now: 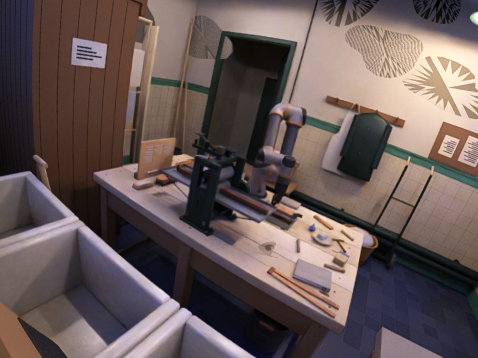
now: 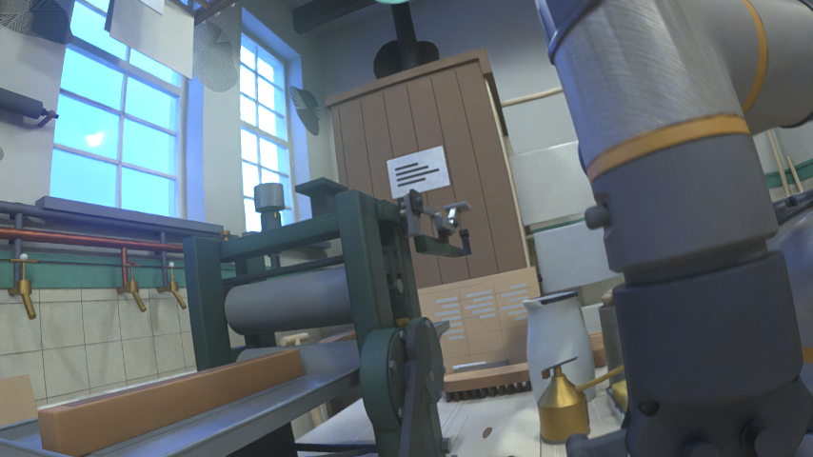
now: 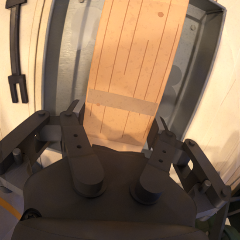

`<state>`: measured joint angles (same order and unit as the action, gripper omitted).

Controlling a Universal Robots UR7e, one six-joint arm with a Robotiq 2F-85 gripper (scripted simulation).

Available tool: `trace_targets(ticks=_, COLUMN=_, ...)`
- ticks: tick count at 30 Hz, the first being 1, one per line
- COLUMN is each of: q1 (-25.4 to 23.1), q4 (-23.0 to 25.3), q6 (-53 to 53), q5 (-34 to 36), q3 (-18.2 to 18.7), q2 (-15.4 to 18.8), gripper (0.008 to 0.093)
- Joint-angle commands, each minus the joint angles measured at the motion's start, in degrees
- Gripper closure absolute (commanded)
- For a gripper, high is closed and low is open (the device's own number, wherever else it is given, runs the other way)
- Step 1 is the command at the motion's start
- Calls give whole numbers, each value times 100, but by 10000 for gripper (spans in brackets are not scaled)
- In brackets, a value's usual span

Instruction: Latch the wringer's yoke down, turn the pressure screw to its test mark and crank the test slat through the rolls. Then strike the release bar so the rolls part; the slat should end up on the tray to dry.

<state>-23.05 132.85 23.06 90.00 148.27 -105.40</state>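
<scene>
The test slat (image 3: 132,67), a pale orange board with a light band across it, lies lengthwise in the grey metal tray (image 3: 192,73). The tray sits on the bench beside the green wringer (image 1: 210,192), by the arm's base. The wringer's grey rolls (image 2: 287,301) stand in its frame, with the pressure screw knob (image 2: 268,198) on top and the crank wheel (image 2: 401,369) at its side. Another wooden board (image 2: 165,401) rests on the wringer's feed table. My gripper (image 3: 119,121) is low over the tray at the slat's near end. It is closed on the slat, across its width.
Behind the wringer stand a tall wooden cabinet (image 2: 432,170) and a white jug (image 2: 554,338). A brass oil can (image 2: 560,406) stands on the bench near the arm. Small tools and wooden strips (image 1: 305,287) lie across the bench's right end. White tubs (image 1: 75,280) stand in front.
</scene>
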Motion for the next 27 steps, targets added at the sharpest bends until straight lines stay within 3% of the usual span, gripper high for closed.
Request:
trace_targets(ticks=1, q1=0, q4=80, q6=0, q5=0, q3=21, q2=48, gripper=934)
trace_targets(ticks=13, q1=0, q4=823, q6=0, q5=0, q3=250, q2=560, gripper=934)
trace_targets(ticks=27, q1=0, q4=1003, q6=0, q5=0, q3=299, q2=691, gripper=934)
